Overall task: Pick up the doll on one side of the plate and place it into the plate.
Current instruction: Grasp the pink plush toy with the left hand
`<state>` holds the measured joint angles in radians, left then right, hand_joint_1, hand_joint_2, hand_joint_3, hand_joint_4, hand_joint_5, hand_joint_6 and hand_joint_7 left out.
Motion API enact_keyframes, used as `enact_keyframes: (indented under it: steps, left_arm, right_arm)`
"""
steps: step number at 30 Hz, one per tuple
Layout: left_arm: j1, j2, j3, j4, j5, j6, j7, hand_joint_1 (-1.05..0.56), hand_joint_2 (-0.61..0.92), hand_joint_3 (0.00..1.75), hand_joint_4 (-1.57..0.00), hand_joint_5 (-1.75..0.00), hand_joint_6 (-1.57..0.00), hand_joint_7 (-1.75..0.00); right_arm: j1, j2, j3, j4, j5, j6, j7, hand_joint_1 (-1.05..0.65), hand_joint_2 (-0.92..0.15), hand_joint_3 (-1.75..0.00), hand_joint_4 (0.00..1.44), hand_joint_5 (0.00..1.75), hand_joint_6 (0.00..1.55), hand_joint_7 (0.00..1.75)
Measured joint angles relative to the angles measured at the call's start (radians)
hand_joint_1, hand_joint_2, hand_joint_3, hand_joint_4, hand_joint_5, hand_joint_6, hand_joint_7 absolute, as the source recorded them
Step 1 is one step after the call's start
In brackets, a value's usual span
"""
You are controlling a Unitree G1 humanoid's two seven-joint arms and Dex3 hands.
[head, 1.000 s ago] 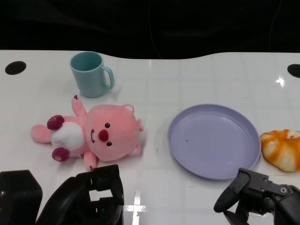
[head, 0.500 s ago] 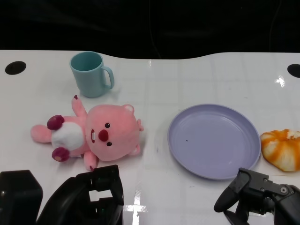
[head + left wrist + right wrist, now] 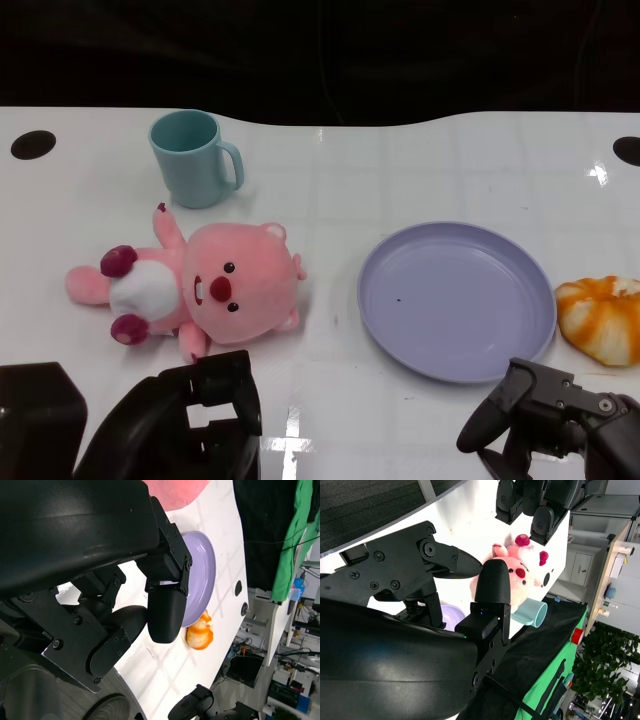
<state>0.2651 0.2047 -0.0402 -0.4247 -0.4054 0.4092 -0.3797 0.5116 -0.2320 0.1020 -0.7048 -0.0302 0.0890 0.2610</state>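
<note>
While the doll (image 3: 200, 290) lies left of the plate (image 3: 457, 300), both hands, left (image 3: 190, 425) and right (image 3: 545, 420), hover empty, the left closed, the right slightly open; only the right wrist view shows green cloth (image 3: 545, 690).

Bright, even overhead light falls on the glossy white table (image 3: 420, 170), with small glare spots at the far right and the near edge (shadows stay soft and short). The background beyond is nearly black. The head view is sharp; both wrist views are distorted, with the hands looming large.
</note>
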Motion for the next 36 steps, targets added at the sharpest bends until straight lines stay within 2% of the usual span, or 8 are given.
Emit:
enact_keyframes:
  steps: [5,10,12,16,20,23,32,36]
  left_arm:
    - [-0.012,-0.013,0.016,0.003,-0.001,-0.016,0.0,-0.14,0.41,1.36,-0.8,-1.58,-0.78,-1.24]
    - [-0.019,-0.018,0.039,0.002,-0.017,-0.025,0.0,-0.22,0.32,1.39,-0.72,-1.53,-0.75,-1.12]
    - [-0.019,-0.018,0.046,0.002,-0.023,-0.035,0.0,-0.26,0.33,1.33,-0.69,-1.51,-0.71,-1.05]
    - [-0.029,-0.018,0.064,0.002,-0.037,-0.069,-0.013,-0.3,0.51,0.93,-0.61,-1.31,-0.66,-0.78]
    - [-0.052,-0.011,0.079,0.002,-0.01,-0.118,-0.013,-0.42,0.79,0.34,-0.51,-1.05,-0.6,-0.51]
    - [-0.058,-0.003,0.08,0.002,0.024,-0.157,-0.013,-0.49,0.9,0.13,-0.42,-0.95,-0.57,-0.37]
    - [-0.101,0.056,0.089,0.0,0.164,-0.277,-0.013,-0.61,0.92,0.15,-0.07,-0.71,-0.34,-0.16]
    - [-0.133,0.099,0.095,0.0,0.231,-0.3,-0.013,-0.62,0.92,0.14,0.0,-0.6,-0.29,-0.11]
  right_arm:
    - [-0.005,0.0,0.003,0.0,-0.005,0.0,0.0,-0.23,-0.74,-0.73,0.64,1.64,0.57,1.33]
    - [-0.011,0.0,0.015,0.0,-0.017,0.0,0.0,-0.23,-0.74,-0.74,0.63,1.64,0.57,1.33]
    - [-0.015,0.0,0.017,0.002,-0.019,0.0,0.0,-0.23,-0.74,-0.74,0.63,1.64,0.57,1.33]
    - [-0.026,0.0,0.021,0.007,-0.022,0.0,-0.001,-0.23,-0.74,-0.74,0.63,1.64,0.57,1.33]
    - [-0.033,0.001,0.027,0.014,-0.024,0.0,-0.001,-0.23,-0.73,-0.75,0.64,1.64,0.57,1.33]
    - [-0.039,0.002,0.029,0.025,-0.023,-0.001,-0.001,-0.23,-0.72,-0.76,0.64,1.65,0.57,1.33]
    - [-0.048,0.003,0.033,0.027,-0.022,-0.001,-0.005,-0.23,-0.73,-0.75,0.63,1.64,0.57,1.33]
    - [-0.048,0.003,0.03,0.029,-0.02,-0.001,-0.005,-0.23,-0.73,-0.74,0.63,1.64,0.57,1.32]
